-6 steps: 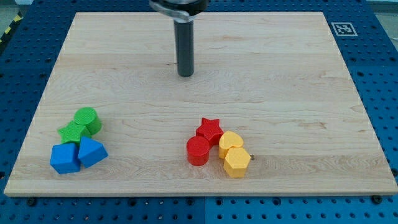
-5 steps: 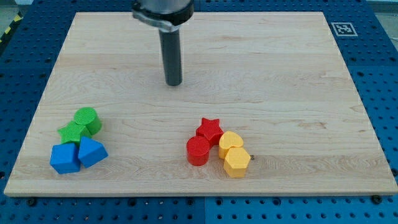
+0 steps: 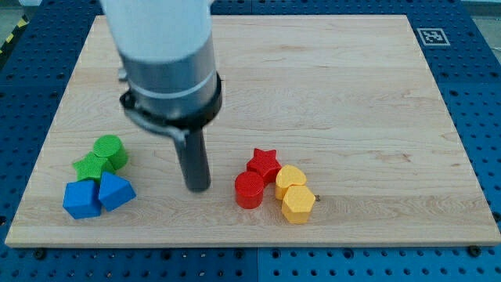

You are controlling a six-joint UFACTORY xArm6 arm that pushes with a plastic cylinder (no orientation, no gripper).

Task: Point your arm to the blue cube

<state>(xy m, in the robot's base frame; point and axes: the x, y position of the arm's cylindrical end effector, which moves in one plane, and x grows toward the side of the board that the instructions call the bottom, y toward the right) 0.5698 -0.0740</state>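
The blue cube sits at the board's lower left, touching a second blue block of angular shape on its right. My tip rests on the board to the right of both blue blocks, about a hundred pixels from the angular one, and to the left of the red cylinder. The arm's grey body hides part of the board above the tip.
A green cylinder and a green star lie just above the blue blocks. A red star and two yellow blocks cluster with the red cylinder. A marker tag sits at the wooden board's top right corner.
My tip has moved from the upper middle of the board down and slightly left, to between the blue blocks and the red blocks. No block has moved.
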